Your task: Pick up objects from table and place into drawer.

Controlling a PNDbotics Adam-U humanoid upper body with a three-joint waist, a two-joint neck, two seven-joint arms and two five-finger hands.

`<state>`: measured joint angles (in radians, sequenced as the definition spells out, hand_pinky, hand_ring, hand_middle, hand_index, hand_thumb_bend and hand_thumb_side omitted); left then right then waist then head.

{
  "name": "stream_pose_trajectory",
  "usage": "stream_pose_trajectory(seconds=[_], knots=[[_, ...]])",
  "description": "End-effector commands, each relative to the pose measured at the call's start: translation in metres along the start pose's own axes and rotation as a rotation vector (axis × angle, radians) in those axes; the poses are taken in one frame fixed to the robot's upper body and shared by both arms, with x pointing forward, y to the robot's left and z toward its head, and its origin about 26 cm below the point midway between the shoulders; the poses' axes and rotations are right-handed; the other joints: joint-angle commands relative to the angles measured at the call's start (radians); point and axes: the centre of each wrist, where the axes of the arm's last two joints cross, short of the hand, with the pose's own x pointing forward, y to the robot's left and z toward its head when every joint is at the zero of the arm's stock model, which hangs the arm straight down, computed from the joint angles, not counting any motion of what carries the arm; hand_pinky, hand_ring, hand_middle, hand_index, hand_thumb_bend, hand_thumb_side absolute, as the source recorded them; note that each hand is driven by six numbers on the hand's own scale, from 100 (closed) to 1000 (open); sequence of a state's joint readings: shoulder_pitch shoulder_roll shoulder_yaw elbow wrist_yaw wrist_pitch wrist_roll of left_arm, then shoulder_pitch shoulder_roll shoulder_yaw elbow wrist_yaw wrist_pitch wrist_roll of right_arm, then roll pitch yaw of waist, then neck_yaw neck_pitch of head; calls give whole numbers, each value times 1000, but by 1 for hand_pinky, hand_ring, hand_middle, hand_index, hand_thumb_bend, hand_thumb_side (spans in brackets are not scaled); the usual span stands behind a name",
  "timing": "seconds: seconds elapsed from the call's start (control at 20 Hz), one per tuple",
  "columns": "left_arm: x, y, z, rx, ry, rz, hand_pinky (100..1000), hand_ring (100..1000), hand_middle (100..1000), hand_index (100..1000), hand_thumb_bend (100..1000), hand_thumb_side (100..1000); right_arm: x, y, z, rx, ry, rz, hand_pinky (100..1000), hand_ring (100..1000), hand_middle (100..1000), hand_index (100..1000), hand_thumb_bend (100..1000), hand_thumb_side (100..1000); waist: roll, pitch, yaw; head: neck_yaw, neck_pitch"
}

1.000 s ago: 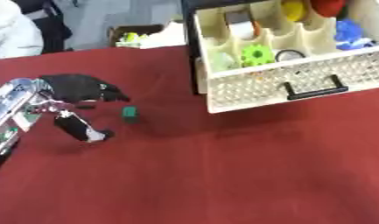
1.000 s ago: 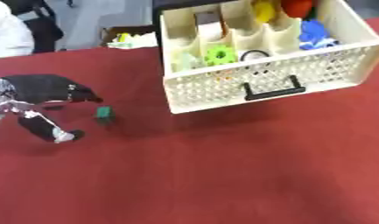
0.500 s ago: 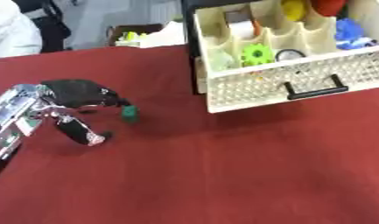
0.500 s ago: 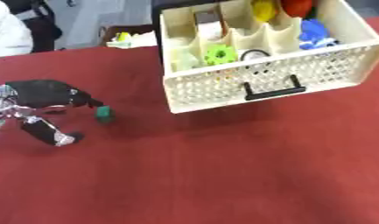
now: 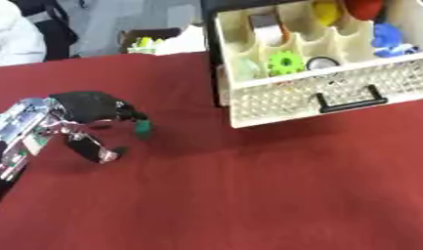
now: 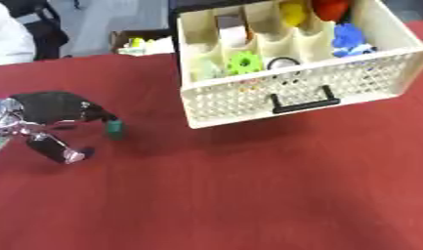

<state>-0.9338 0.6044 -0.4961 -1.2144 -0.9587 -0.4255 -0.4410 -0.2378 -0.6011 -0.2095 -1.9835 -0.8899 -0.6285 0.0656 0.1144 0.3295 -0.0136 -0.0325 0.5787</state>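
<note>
A small green piece [image 5: 143,128] stands on the red table [image 5: 248,195], left of centre. My left hand [image 5: 88,107] comes in from the left, its fingers [image 5: 129,113] bent down over the piece and touching its top. The thumb [image 5: 96,153] stays apart, nearer the front, so nothing is pinched. At the upper right a cream perforated drawer [image 6: 283,93] with a black handle [image 6: 298,101] stands pulled open. Its compartments hold a green gear [image 6: 245,61], a yellow thing, a red thing, a blue thing [image 6: 349,39] and a round white thing. My right hand shows in no view.
Beyond the table's far edge lie a cardboard box [image 5: 155,40] with yellow-green things, a dark chair back and a person's white sleeve [image 5: 13,39]. The drawer's dark cabinet [image 5: 216,78] stands behind its left side. Bare red cloth runs along the front.
My left hand has moved a little lower, bringing its fingertips onto the green piece. The piece has stayed where it was.
</note>
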Motion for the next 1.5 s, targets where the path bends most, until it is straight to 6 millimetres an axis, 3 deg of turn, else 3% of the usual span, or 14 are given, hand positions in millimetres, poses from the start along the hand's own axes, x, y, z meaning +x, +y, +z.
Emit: stream_pose_trajectory(seconds=[0.05, 0.3, 0.45, 0.65, 0.9, 1.5], knots=[[-6, 4, 4, 4, 14, -9, 762, 766, 731, 969, 182, 451, 5, 1, -9, 30, -20, 13, 690, 701, 603, 718, 100, 1000, -8, -16, -1, 2, -9], [-5, 5, 2, 1, 4, 15, 739, 739, 691, 918, 168, 420, 5, 2, -10, 27, -16, 14, 690, 701, 602, 718, 100, 1000, -7, -15, -2, 3, -8], [-4, 6, 2, 4, -2, 13, 749, 751, 761, 953, 184, 438, 5, 2, -10, 27, -16, 14, 690, 701, 602, 718, 100, 1000, -8, -14, -2, 3, -10], [-4, 9, 2, -17, 2, -20, 776, 781, 786, 984, 252, 471, 5, 2, -9, 26, -13, 15, 690, 702, 601, 717, 100, 1000, -8, -14, -2, 1, -11], [-7, 16, 4, -27, 10, -55, 803, 812, 817, 1000, 263, 514, 5, 1, -9, 24, -7, 19, 690, 702, 601, 714, 100, 1000, -9, -18, 1, -9, -16], [-13, 26, 5, -13, 20, -82, 832, 852, 853, 1000, 271, 504, 5, 2, -10, 16, -8, 17, 690, 703, 600, 711, 100, 1000, -10, -17, -5, -5, -29]])
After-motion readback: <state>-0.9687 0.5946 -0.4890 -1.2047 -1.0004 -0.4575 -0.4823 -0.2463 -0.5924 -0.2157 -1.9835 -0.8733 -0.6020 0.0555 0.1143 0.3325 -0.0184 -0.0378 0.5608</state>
